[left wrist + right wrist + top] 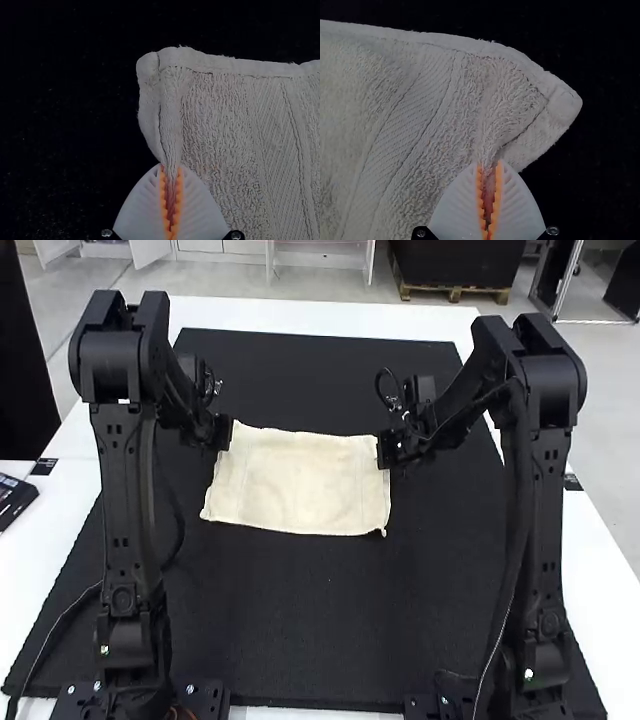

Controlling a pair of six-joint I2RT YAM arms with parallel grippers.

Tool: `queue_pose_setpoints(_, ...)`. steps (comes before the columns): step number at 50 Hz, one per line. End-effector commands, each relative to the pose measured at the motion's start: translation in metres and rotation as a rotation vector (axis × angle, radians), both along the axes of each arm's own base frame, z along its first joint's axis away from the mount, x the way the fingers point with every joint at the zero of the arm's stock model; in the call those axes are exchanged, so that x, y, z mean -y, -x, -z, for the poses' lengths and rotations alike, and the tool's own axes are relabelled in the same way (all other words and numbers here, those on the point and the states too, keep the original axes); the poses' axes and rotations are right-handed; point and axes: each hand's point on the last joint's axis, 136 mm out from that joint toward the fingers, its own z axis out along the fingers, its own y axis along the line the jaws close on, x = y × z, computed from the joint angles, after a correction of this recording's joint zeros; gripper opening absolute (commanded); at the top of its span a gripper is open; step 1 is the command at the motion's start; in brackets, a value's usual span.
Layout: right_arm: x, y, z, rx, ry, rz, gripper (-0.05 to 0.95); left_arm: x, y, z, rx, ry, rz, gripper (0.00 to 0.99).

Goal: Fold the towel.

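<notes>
- A robotics lab or a similar workspace
- Left arm (125,490) and right arm (548,510) — black, jointed, both standing at a white table (605,575)
- Black mat (300,630) spread over the table — a thin cable (56,624) trailing beside the left arm

Cream towel (300,483) with striped band (280,130), black mat (300,630)

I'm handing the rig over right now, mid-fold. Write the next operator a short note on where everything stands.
Left gripper: shut on the towel by its far left corner.
Right gripper: shut on the towel by its far right corner.
Towel: laid out as a broad rectangle on the black mat, between the two arms.
Done: both far corners are gripped. Whether a fold is already in, I can't tell.
Left: probably bring the gripped edge over, line it up, release and flatten.
</notes>
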Motion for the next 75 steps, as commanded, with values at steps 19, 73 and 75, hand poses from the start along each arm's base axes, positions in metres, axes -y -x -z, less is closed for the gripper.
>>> queue_pose_setpoints(19, 0.009, 0.004, -0.03, 0.019, -0.074, -0.036, -0.02, 0.002, 0.008, -0.039, 0.05, 0.059, 0.047, 0.021)
queue_pose_setpoints(73, 0.021, 0.047, -0.088, 0.01, -0.19, -0.043, -0.02, -0.003, 0.067, -0.086, 0.065, 0.04, 0.076, 0.021)
queue_pose_setpoints(75, 0.022, 0.049, -0.09, 0.007, -0.193, -0.043, -0.02, -0.007, 0.071, -0.089, 0.066, 0.033, 0.073, 0.02)
